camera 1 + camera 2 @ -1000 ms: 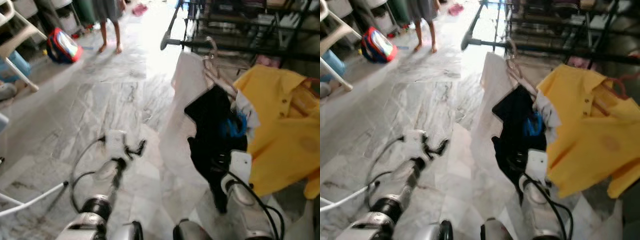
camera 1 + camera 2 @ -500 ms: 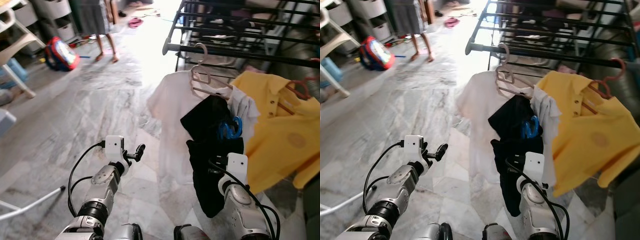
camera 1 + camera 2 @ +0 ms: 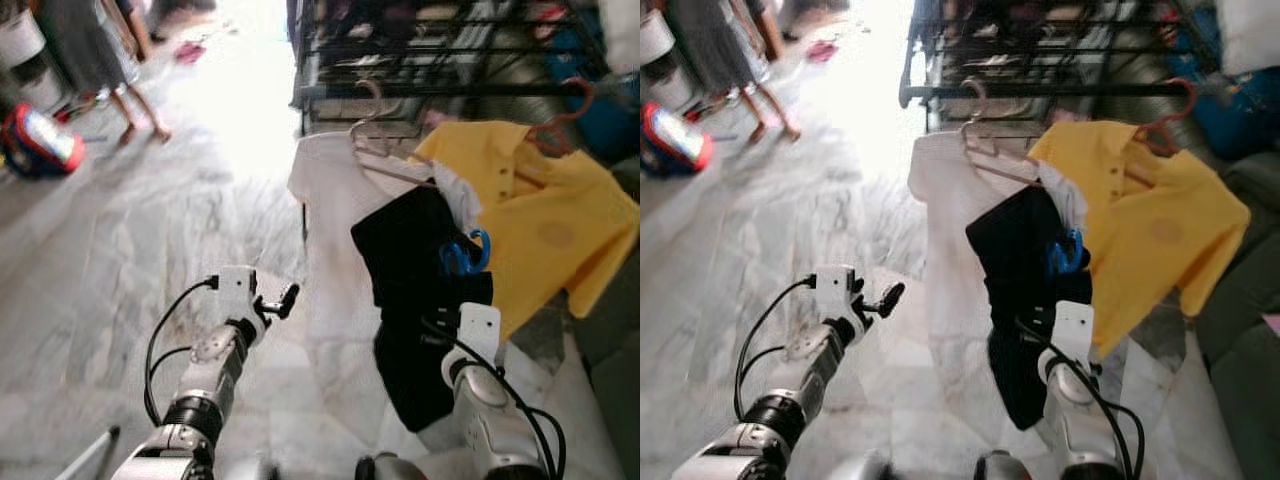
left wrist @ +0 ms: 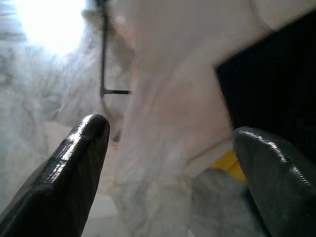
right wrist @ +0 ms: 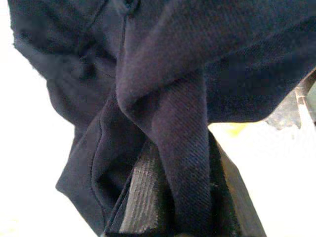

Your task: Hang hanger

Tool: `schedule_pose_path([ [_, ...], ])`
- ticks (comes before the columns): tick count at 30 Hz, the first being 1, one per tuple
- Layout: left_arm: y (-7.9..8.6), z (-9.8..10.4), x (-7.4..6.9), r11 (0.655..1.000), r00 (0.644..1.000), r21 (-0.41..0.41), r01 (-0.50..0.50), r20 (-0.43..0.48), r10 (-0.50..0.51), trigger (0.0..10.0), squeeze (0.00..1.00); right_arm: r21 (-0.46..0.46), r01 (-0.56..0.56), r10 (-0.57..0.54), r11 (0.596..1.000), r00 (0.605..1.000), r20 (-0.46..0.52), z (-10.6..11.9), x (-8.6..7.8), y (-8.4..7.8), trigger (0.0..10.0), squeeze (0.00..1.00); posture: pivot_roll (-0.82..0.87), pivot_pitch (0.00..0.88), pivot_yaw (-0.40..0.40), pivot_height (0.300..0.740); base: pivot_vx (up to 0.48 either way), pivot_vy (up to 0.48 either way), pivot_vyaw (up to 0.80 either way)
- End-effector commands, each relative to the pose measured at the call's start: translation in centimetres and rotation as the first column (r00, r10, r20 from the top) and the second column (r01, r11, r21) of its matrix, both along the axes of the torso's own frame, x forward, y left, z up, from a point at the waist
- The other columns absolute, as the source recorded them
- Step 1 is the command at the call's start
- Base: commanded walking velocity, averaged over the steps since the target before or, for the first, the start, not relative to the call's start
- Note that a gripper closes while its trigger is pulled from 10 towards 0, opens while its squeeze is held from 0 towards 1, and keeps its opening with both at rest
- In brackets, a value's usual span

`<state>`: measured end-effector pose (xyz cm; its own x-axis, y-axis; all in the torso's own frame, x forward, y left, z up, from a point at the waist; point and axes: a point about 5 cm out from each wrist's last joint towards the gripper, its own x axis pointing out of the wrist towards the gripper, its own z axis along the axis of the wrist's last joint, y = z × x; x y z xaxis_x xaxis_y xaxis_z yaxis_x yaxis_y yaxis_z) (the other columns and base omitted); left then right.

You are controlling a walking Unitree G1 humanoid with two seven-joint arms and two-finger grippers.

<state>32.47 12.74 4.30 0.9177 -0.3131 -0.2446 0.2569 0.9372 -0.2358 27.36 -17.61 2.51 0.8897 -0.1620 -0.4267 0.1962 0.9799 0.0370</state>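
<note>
Nearest the camera, the right claw point(image 5: 173, 207) is seen clenched on a fold of the black garment point(image 3: 415, 300); in the right wrist view the dark cloth is pinched between the two ribbed fingers point(image 5: 140, 195). The right arm is raised under the hanging clothes, its white wrist camera block just below the garment's middle.

The left claw point(image 4: 173, 163) is held out over the marble floor point(image 3: 130, 260), just left of the clothes. It is released: the two black fingertips point(image 4: 81, 153) stand well apart with nothing between them, and the white cloth is seen through the gap.

The black garment hangs on a blue hanger point(image 3: 462, 255), whose hook pokes out at the garment's right edge. Whether that blue hook is caught on anything cannot be told; it sits low, well below the rail, against the white and yellow clothes.

Behind it a white shirt point(image 3: 335, 200) is hung on a pale hanger point(image 3: 375, 140) from the black drying rack point(image 3: 440, 60). To the right a yellow polo shirt point(image 3: 545, 225) is hung on a red hanger point(image 3: 565, 110) from the same rack.

Farther off, at the upper left, a person's bare legs point(image 3: 140, 105) are seen standing on the floor, with a red and blue bag point(image 3: 40, 145) beside them. The far floor is washed out by bright light.
</note>
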Motion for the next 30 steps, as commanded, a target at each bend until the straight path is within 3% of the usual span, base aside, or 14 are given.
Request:
schedule_pose_path([
  [1, 0.8, -1.0, -0.7, 1.000, 0.999, 0.028, -0.013, -0.041, 0.014, 10.0, 0.00, 0.019, -0.029, 0.028, 0.999, 0.999, 0.033, 0.6, 0.5, 0.8, 10.0, 0.00, -0.20, 0.142, 0.021, 0.740, 0.000, 0.000, 0.00],
  [13, 1.6, -1.2, -0.7, 0.996, 0.998, 0.074, -0.042, -0.053, 0.046, 10.0, 0.00, 0.112, -0.222, 0.223, 0.969, 0.975, 0.005, -0.1, 0.2, 3.1, 10.0, 0.00, -0.19, 0.152, 0.026, 0.740, 0.000, 0.000, 0.00],
  [19, 1.4, -1.2, -0.7, 0.995, 0.997, 0.092, -0.035, -0.066, 0.041, 10.0, 0.00, 0.154, -0.374, 0.382, 0.915, 0.924, -0.028, -0.4, -0.4, 4.6, 10.0, 0.00, -0.19, 0.155, 0.027, 0.740, 0.000, 0.000, 0.00],
  [23, 1.2, -1.4, -0.8, 0.995, 0.996, 0.099, -0.017, -0.085, 0.026, 10.0, 0.00, 0.107, -0.424, 0.434, 0.899, 0.896, -0.090, -1.0, -0.9, 4.5, 10.0, 0.00, -0.19, 0.156, 0.028, 0.740, 0.000, 0.000, 0.00],
  [30, 1.0, -1.6, -0.8, 0.994, 0.994, 0.109, -0.005, -0.105, 0.017, 10.0, 0.00, 0.166, -0.457, 0.482, 0.874, 0.857, -0.180, -2.2, -1.2, 4.5, 10.0, 0.00, -0.19, 0.162, 0.033, 0.740, 0.000, 0.000, 0.00],
])
